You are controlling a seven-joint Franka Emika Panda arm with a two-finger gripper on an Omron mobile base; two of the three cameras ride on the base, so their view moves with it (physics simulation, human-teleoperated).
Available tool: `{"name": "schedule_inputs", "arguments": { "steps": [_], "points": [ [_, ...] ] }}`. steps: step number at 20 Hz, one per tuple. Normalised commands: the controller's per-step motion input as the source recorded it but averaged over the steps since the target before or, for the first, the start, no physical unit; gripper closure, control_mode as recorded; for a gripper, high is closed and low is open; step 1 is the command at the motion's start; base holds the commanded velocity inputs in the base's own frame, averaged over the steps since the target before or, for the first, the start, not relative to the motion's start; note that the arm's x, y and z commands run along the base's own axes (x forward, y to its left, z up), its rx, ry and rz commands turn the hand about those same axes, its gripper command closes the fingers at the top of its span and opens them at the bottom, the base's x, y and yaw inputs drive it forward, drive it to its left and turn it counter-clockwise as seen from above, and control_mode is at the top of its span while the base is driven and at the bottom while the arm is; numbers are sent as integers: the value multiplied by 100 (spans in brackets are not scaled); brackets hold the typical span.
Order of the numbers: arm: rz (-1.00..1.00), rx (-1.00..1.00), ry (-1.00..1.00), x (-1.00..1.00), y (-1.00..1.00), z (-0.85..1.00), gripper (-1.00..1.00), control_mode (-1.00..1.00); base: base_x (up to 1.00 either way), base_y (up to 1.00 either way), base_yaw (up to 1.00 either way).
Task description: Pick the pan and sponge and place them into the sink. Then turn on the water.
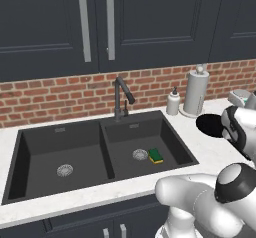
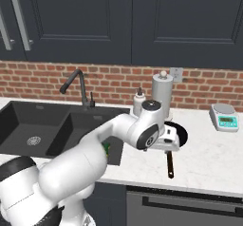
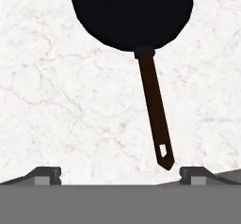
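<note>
**Open claw hangs over the pan handle; sponge lies in the sink**

The gripper (image 3: 120, 173) points straight down at the counter with its jaws spread wide and nothing between them. In the hand view its two fingertips (image 3: 47, 175) stand far apart, and the end of the pan's handle lies between them, nearer the right one. From the right base view the white arm bends forward over the counter, with the hand held above the pan (image 2: 179, 134), to the right of the sink (image 2: 47, 120).

The counter (image 3: 56, 100) is white marble with faint grey veins. Behind it runs a red brick wall (image 1: 60, 94) under dark cabinets (image 1: 150, 22) with long silver handles. A soap bottle (image 1: 173, 103) and a paper towel roll (image 1: 196, 92) stand at the back, and a small kitchen scale (image 2: 224, 117) sits further right.

The pan is round, shallow and black, with a thin straight dark brown handle that has a small hole near its pointed tip. The sink is dark grey with two basins and a black curved faucet (image 1: 122, 97). The sponge (image 1: 155, 155), green on yellow, lies in the right basin just beside the silver drain (image 1: 140, 154).
</note>
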Motion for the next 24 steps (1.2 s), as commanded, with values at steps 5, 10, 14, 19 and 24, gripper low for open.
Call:
{"name": "schedule_inputs", "arguments": {
  "steps": [5, 10, 14, 19, 24],
  "points": [
    [0, 2, 4, 13, -16, -32, -100, -100, 0, 0, 0],
    [0, 3, 3, 8, -15, -32, -100, -100, 0, 0, 0],
    [0, 4, 3, 9, -16, -29, -100, -100, 0, 0, 0],
    [0, 5, 4, 13, -17, -25, -100, -100, 0, 0, 0],
    [0, 4, 4, 18, -7, -22, -100, -100, 0, 0, 0]
  ]
}}
